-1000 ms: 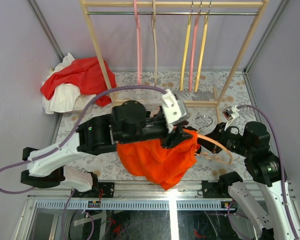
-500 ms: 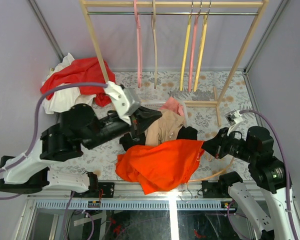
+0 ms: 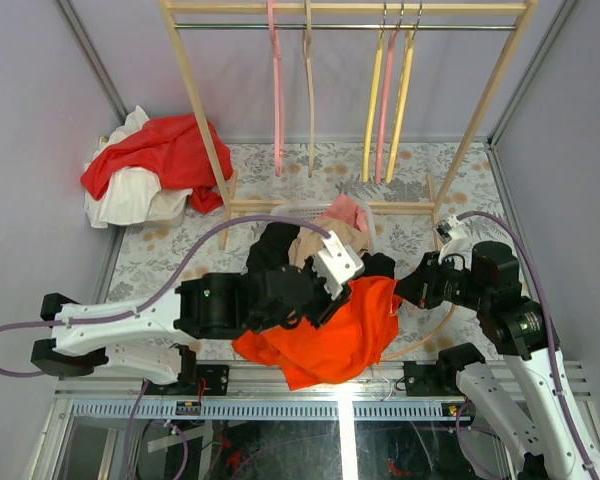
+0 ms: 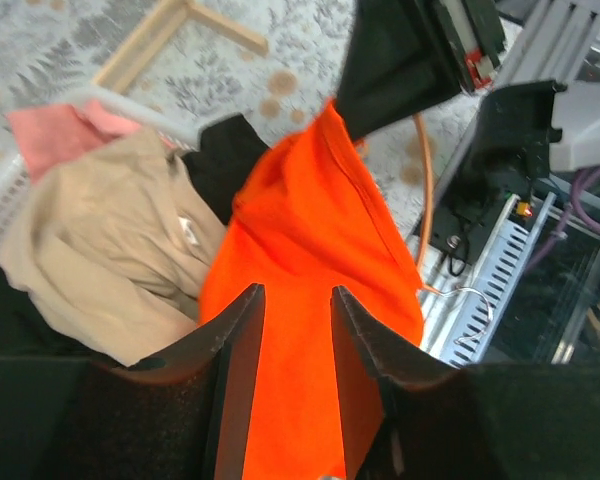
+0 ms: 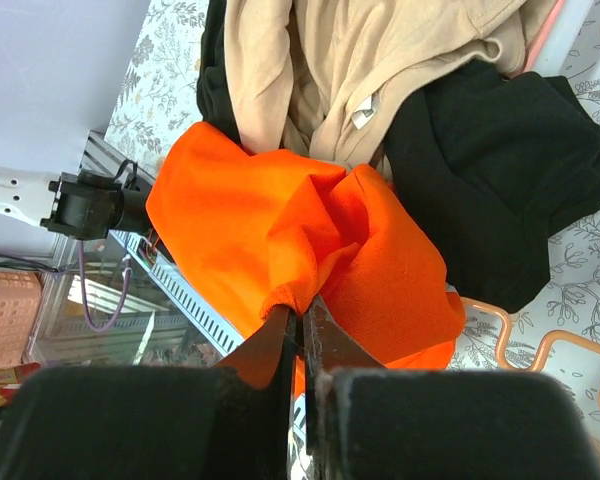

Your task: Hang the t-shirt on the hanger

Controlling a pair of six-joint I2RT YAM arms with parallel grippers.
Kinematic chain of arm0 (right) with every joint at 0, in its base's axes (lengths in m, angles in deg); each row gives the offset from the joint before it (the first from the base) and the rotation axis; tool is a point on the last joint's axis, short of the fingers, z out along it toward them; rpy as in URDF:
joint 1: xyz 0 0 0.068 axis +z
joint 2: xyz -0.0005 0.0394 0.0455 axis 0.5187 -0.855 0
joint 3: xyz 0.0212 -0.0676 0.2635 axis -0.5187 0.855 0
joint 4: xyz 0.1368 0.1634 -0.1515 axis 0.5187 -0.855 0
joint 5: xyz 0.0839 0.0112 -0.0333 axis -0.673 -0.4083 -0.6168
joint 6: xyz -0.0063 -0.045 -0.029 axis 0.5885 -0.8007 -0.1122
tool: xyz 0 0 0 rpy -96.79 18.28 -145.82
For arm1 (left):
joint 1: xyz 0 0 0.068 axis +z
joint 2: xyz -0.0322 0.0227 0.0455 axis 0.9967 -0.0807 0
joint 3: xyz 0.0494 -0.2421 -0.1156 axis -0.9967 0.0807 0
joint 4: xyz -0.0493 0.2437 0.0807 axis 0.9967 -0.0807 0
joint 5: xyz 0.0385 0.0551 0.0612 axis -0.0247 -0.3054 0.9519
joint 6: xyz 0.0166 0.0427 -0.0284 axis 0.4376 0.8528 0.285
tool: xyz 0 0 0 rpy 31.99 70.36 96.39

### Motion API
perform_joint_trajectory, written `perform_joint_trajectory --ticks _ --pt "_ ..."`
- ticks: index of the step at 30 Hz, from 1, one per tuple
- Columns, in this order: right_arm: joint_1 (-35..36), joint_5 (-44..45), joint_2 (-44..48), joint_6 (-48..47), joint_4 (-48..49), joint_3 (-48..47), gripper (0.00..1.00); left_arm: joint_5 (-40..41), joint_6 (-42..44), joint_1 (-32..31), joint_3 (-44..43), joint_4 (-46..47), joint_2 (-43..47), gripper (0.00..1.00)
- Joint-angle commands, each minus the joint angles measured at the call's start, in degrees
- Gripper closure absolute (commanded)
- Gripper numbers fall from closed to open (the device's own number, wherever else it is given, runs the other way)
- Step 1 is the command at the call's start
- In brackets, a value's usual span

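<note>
Orange t-shirt (image 3: 325,335) lay bunched at the desk's (image 3: 140,255) near edge. The right hand (image 5: 301,318) was clamped on one fold, seemingly to lift it. The left hand (image 4: 296,300) hovered above, fingers apart, and the hanger (image 5: 550,345) lay just beside.

Left arm (image 3: 110,325) first: a white shell at the end far from the claw, then chunky black housings. A white camera block (image 3: 337,265) sits right behind the left claw (image 4: 294,292). Its fingers (image 4: 242,360) are matte black and flat-faced. A purple cable (image 3: 242,222) runs back from behind the claw. Right arm (image 3: 505,315): same white-then-black build, grey-purple lead (image 3: 485,214), slim black right claw (image 5: 300,318).
</note>
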Motion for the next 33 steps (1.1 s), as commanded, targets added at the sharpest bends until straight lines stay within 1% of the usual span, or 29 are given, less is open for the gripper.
perform_joint_trajectory --ticks 1,3,4,6,9,12,15,19,22,25,28,30,33 --pt "-0.1 -1.2 0.0 0.7 4.1 -1.0 1.00 7.7 -6.7 -6.4 3.0 -0.1 -1.1 0.65" --pt "-0.1 -1.2 -0.2 0.8 4.3 -1.4 1.00 11.9 -8.8 -10.1 4.2 -2.0 -2.5 0.64" --pt "-0.1 -1.2 -0.3 0.7 4.3 -1.7 1.00 13.0 -9.5 -11.8 5.0 -2.3 -3.0 0.63" --pt "-0.1 -1.5 -1.0 1.0 4.3 -2.9 1.00 14.8 -10.7 -15.5 7.5 -2.2 -4.2 0.57" --pt "-0.1 -1.7 -2.7 1.2 4.6 -6.0 1.00 16.9 -12.1 -19.0 10.1 -1.3 -6.4 0.53" --pt "-0.1 -1.8 -5.5 1.0 5.2 -10.3 1.00 17.6 -12.1 -19.9 14.3 3.7 -6.6 0.51" --pt "-0.1 -2.4 -8.3 1.1 6.4 -12.2 1.00 17.8 -9.8 -20.1 20.5 12.0 -5.0 0.48" --pt "-0.1 -3.1 -9.9 1.7 8.2 -12.4 1.00 15.2 -5.3 -20.1 27.8 24.8 -2.8 0.45" --pt "-0.1 -3.2 -10.7 2.0 8.6 -13.2 1.00 12.7 -3.1 -20.1 29.8 31.1 -3.3 0.44" --pt "-0.1 -3.3 -11.5 2.0 8.7 -14.5 1.00 11.8 -2.2 -20.8 30.5 35.3 -4.9 0.44" --pt "-0.1 -3.2 -12.3 1.7 8.6 -15.3 1.00 11.6 -2.3 -21.3 30.5 37.0 -6.0 0.44" --pt "-0.1 -3.3 -12.5 1.7 8.7 -15.3 1.00 11.9 -2.5 -23.0 30.2 37.6 -6.0 0.44" --pt "-0.1 -3.5 -12.7 1.7 8.9 -15.5 1.00 14.2 -2.1 -24.3 29.3 38.0 -7.8 0.44"
